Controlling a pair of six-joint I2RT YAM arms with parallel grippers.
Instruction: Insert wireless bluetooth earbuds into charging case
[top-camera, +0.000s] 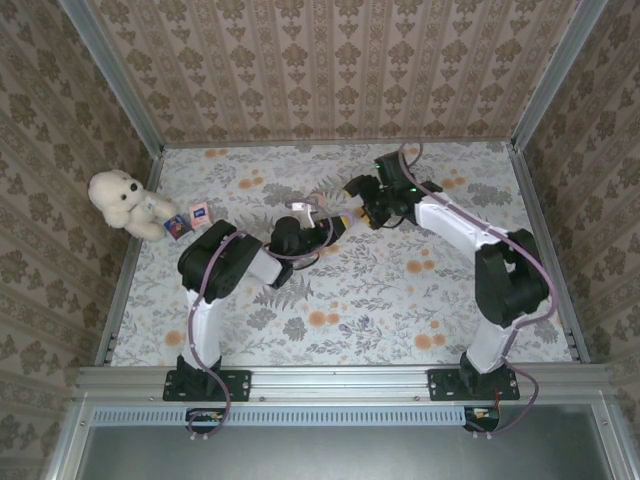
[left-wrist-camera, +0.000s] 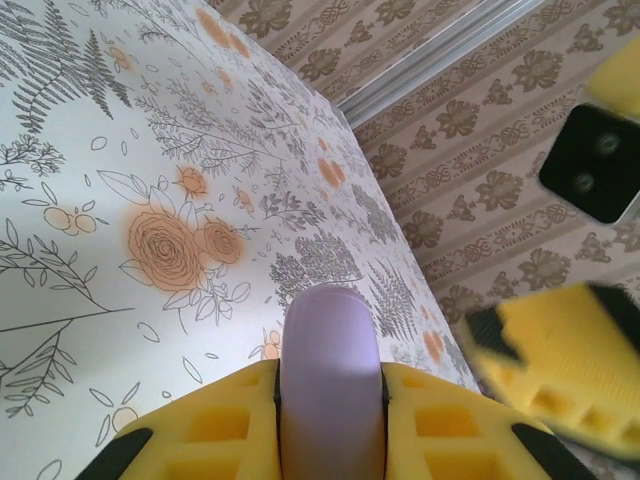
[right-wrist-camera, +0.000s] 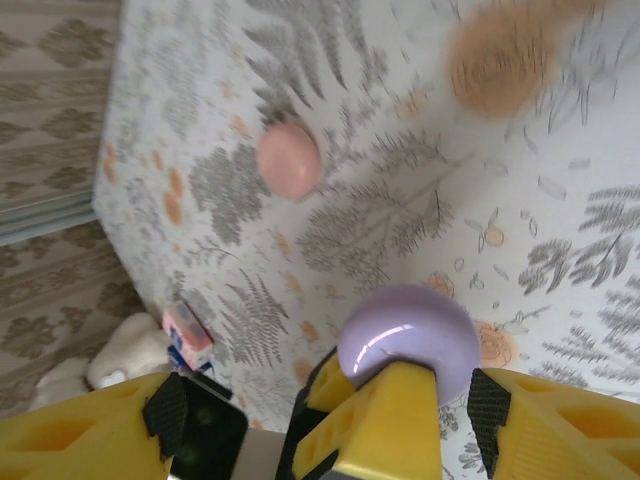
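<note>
Left hand (left-wrist-camera: 330, 400) squeezes the purple charging case (left-wrist-camera: 330, 335), its round end sticking straight out. Right hand (top-camera: 360, 215) moves quickly beside the case, fingers spread, above the flowery counter (left-wrist-camera: 150, 140).

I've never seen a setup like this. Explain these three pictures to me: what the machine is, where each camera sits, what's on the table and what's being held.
These are two robot arms bolted at the near edge of a flower-patterned table. One picture looks down from above and behind them. The other two come from a camera on each wrist, so yellow fingers show along their lower edge. The left gripper is shut on a rounded lilac case. The right gripper is open close beside it and seems to hold nothing. On the table lie a small pink rounded thing, a white teddy bear and, next to the bear, two small colourful items.
</note>
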